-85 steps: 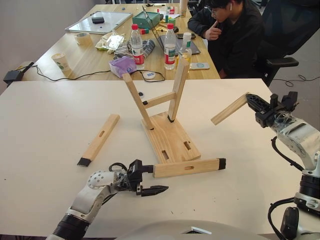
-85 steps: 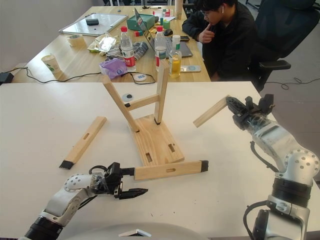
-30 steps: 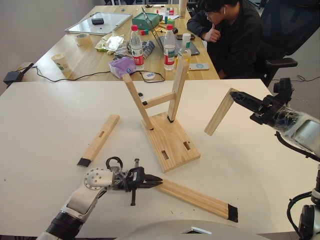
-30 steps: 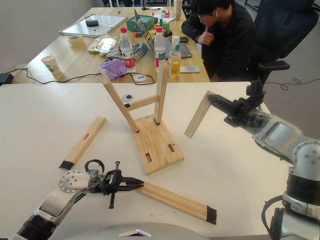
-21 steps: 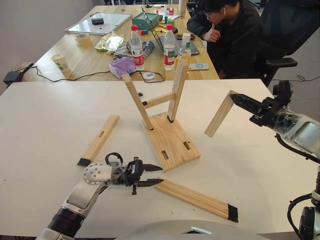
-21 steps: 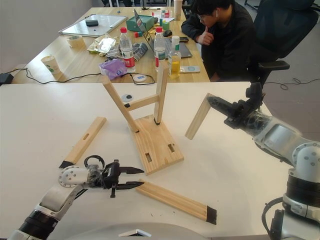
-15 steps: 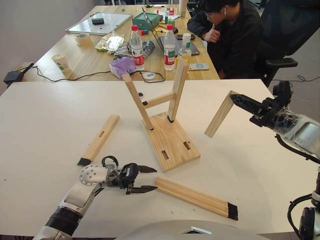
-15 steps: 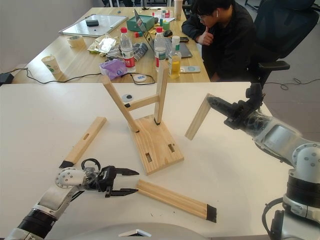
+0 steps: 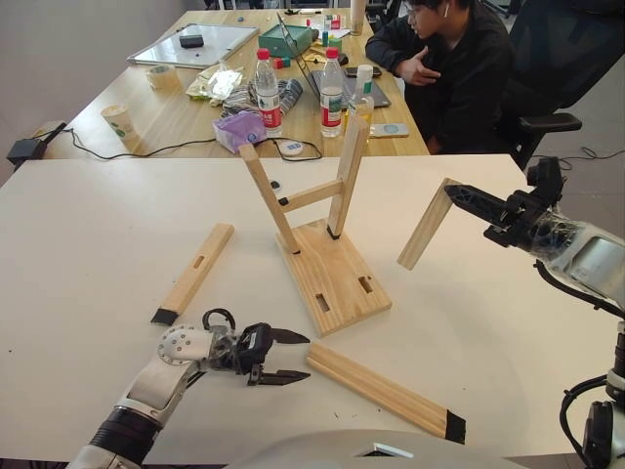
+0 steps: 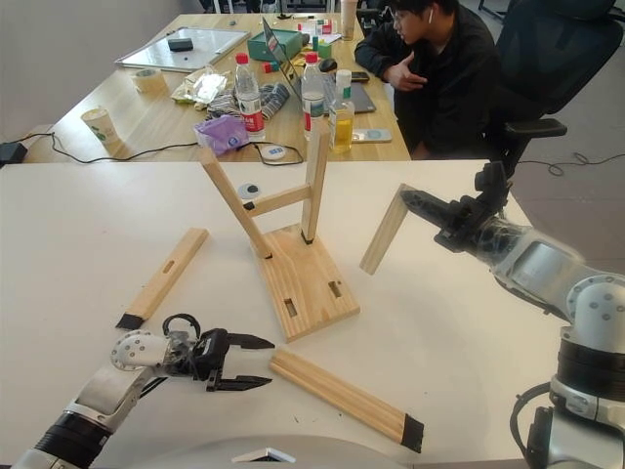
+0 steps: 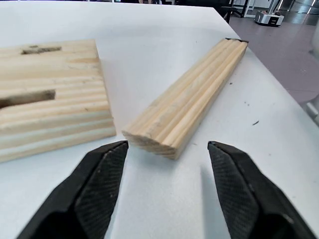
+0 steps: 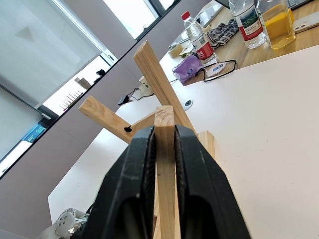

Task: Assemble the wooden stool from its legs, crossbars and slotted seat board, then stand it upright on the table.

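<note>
The slotted seat board (image 9: pixel 337 278) lies flat mid-table with two legs (image 9: pixel 269 198) standing up from its far end, joined by a crossbar (image 9: pixel 311 195). A loose leg (image 9: pixel 195 272) lies to its left. A second loose leg (image 9: pixel 381 389) with a black tip lies diagonally near the front edge. My left gripper (image 9: pixel 305 358) stands open at that leg's plain end (image 11: pixel 149 134), one finger on each side, not touching. My right gripper (image 12: pixel 164 128) is shut on a wooden piece (image 9: pixel 426 225) held tilted in the air, right of the seat board.
Behind the white table (image 9: pixel 88 234) stands a wooden desk (image 9: pixel 166 122) with bottles, a cup, a laptop and cables; a person sits there. A small dark disc (image 9: pixel 274 183) lies near the standing legs. Bare tabletop stretches left and right of the seat board.
The left gripper swung the front leg from beside the seat board to a diagonal, let go, opened and backed off slightly. The right gripper tilted its piece steeper and edged left.
</note>
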Action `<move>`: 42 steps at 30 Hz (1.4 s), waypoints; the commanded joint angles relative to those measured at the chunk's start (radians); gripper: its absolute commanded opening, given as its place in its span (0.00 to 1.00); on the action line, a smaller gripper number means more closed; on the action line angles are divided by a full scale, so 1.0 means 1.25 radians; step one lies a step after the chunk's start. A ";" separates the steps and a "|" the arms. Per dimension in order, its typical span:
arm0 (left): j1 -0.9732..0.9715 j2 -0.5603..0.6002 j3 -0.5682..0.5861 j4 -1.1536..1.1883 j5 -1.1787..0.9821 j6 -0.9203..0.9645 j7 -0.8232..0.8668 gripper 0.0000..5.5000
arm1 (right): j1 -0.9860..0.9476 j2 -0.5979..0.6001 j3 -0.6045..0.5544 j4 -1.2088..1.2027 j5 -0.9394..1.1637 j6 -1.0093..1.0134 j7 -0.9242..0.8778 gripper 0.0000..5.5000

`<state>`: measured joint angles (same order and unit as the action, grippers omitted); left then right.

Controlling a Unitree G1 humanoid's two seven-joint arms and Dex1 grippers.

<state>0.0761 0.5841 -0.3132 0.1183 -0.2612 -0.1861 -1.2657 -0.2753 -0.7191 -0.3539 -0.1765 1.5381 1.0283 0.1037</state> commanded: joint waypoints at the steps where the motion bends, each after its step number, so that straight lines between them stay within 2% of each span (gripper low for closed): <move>1: -0.010 0.004 -0.004 -0.020 0.014 -0.001 0.000 0.53 | -0.008 -0.002 -0.002 -0.002 0.002 0.009 -0.002 0.07; 12: -0.024 -0.030 -0.012 -0.035 0.038 0.018 0.053 0.53 | -0.023 -0.003 0.009 0.008 -0.003 0.018 0.006 0.07; 17: 0.058 0.019 -0.033 -0.124 0.028 0.020 0.012 0.53 | -0.024 -0.004 0.007 0.010 -0.006 0.017 0.006 0.07; 21: 0.059 0.037 -0.021 -0.136 0.020 0.029 0.006 0.53 | -0.014 0.000 0.004 0.002 -0.006 0.014 0.003 0.07; 27: -0.019 0.000 -0.022 -0.115 0.019 0.042 0.029 0.53 | -0.011 -0.004 -0.001 -0.003 -0.001 0.016 0.002 0.07; 42: 0.010 -0.027 -0.086 -0.090 0.072 -0.012 0.045 0.53 | -0.055 -0.006 0.020 0.030 -0.018 0.030 0.018 0.07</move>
<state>0.0861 0.5440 -0.4095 0.0008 -0.1955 -0.1837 -1.2118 -0.3129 -0.7191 -0.3393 -0.1492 1.5281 1.0548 0.1248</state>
